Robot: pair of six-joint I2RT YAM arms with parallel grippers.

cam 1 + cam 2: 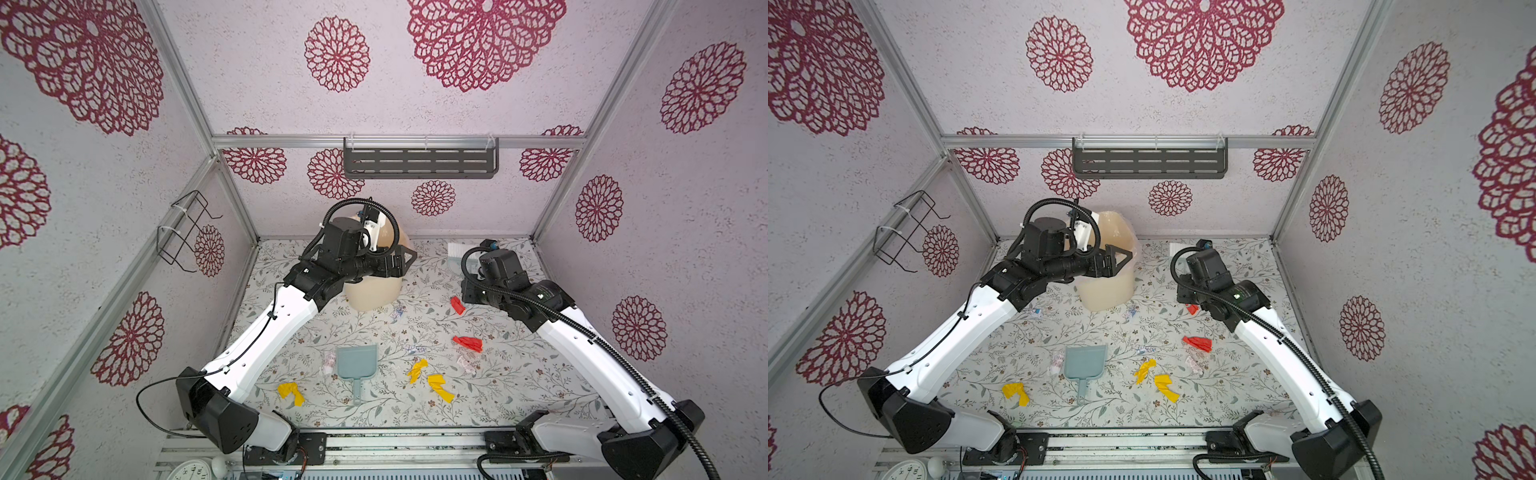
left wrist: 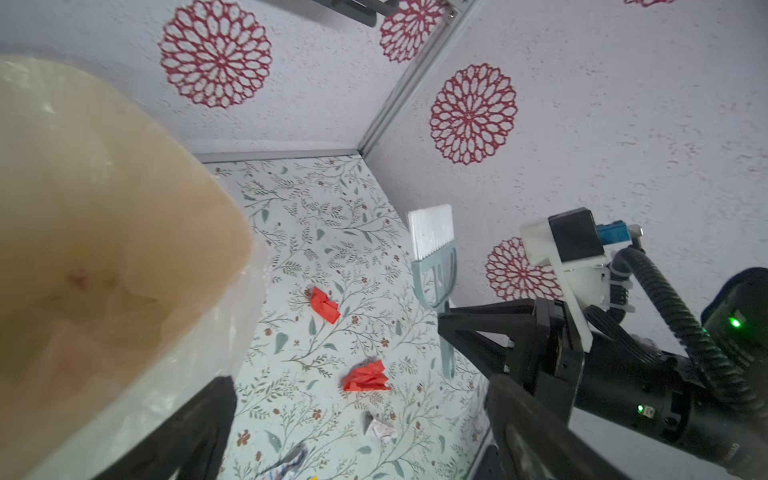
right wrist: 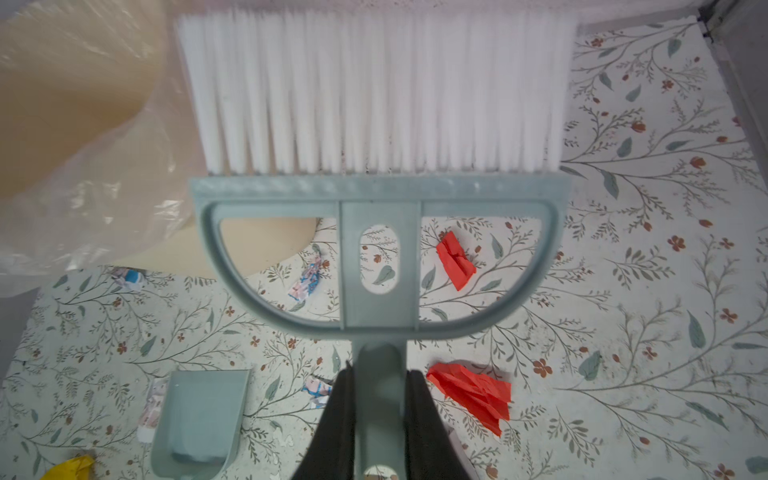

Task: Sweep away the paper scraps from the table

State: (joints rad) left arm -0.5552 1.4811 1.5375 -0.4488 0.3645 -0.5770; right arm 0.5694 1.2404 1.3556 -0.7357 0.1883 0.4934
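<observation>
The left gripper (image 1: 405, 259) hangs over the beige bin (image 1: 374, 295), its jaws spread wide with nothing between them. The bin, lined with clear plastic, stands near the back edge of the surface (image 1: 519, 399), left of the middle. The paper scraps (image 1: 1198, 344) lie loose across the surface.

Toward the front-left corner, 1 yellow scrap (image 1: 290, 392) lies alone. To its right the pale blue dustpan (image 1: 356, 362) lies flat with its handle toward the front edge. A whitish scrap (image 1: 329, 361) lies just beside the dustpan's left side. A small pale printed scrap (image 1: 399, 311) lies near the foot of the bin.

Right of the dustpan, 2 more yellow scraps (image 1: 417, 370) lie close together. Farther right are 2 red scraps: 1 (image 1: 468, 344) near the middle, the other (image 1: 458, 305) nearer the back, just beside the right arm's wrist. Another whitish scrap (image 1: 463, 363) lies just in front of the nearer red one.

Near the back-right corner, the right gripper (image 3: 380, 372) is clamped on the handle of the brush (image 3: 380, 195). The brush's white bristles point toward the back edge. Whether they touch the surface cannot be told.
</observation>
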